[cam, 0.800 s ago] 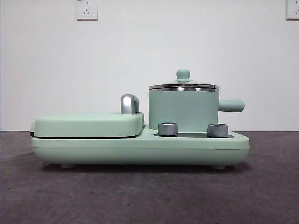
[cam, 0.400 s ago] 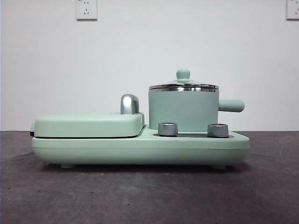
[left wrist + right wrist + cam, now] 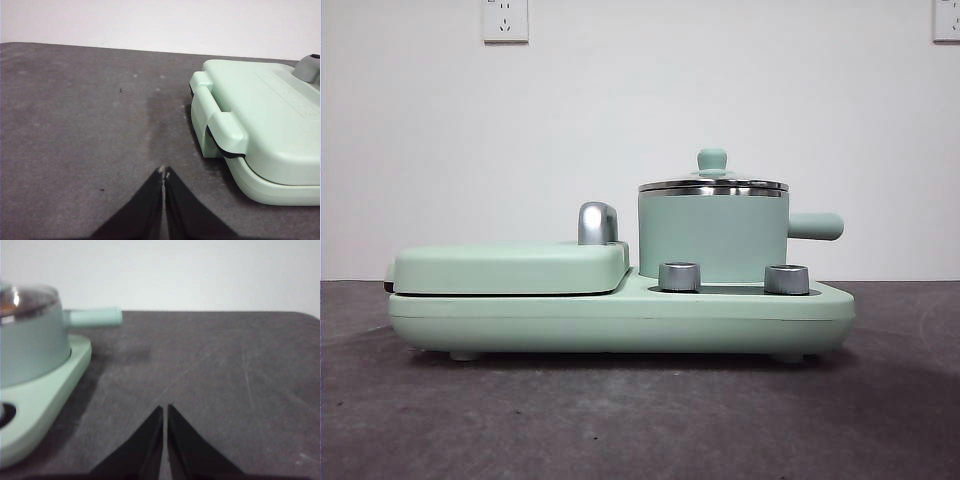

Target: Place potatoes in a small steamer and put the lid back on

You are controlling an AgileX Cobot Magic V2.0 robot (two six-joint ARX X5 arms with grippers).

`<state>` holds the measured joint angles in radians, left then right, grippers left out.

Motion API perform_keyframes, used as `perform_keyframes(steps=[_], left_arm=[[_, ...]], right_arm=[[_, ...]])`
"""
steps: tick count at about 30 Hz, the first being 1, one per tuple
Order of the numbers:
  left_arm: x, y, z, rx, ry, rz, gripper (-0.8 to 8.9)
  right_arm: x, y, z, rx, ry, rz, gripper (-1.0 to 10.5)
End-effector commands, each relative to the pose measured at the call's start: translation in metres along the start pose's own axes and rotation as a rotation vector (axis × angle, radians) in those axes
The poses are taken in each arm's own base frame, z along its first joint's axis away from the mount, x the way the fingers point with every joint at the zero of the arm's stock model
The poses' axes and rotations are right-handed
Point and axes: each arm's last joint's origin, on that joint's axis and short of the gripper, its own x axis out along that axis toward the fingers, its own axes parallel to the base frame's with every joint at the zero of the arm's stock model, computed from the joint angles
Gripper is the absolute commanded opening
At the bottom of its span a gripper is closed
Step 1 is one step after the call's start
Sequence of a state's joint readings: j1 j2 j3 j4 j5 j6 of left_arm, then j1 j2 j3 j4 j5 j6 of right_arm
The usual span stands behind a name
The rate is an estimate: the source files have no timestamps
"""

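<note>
Both pincers low over tabletop (image 3: 640, 420), holding nothing. L pincer (image 3: 163, 174): jaws together, sitting near griddle cover (image 3: 265, 120) end of appliance. R pincer (image 3: 165, 410): jaws together, moving off steamer side. Appliance base (image 3: 620, 315) w/ two chrome dials (image 3: 679, 276) sitting mid tabletop. Small steamer (image 3: 712, 235) standing on base, handle pointing right. Lid (image 3: 712, 184) sitting on steamer. Potato not showing in any view.

Probably a lab: bare white wall (image 3: 640, 120), plain dark table (image 3: 640, 420).
</note>
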<state>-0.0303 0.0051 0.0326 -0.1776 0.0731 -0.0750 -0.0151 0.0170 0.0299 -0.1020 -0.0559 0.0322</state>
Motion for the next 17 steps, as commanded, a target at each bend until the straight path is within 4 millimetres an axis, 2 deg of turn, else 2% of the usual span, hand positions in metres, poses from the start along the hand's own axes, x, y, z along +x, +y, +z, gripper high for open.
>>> perform_keyframes(steps=[1,6,17], left_arm=[[0.0018,0.0009,-0.0071,-0.010,0.025,0.008,0.07],[0.0018,0.0008,-0.0069,-0.010,0.025,0.008,0.07],[0.0018,0.0009,-0.0069,-0.010,0.025,0.009,0.07]], right_arm=[[0.0007,0.0003,-0.0070,-0.014,0.023,0.007,0.1],[0.0004,0.0003,-0.0121,-0.023,0.077,0.008,0.1],[0.0005,-0.0001,-0.0105,-0.049,0.060,-0.003,0.1]])
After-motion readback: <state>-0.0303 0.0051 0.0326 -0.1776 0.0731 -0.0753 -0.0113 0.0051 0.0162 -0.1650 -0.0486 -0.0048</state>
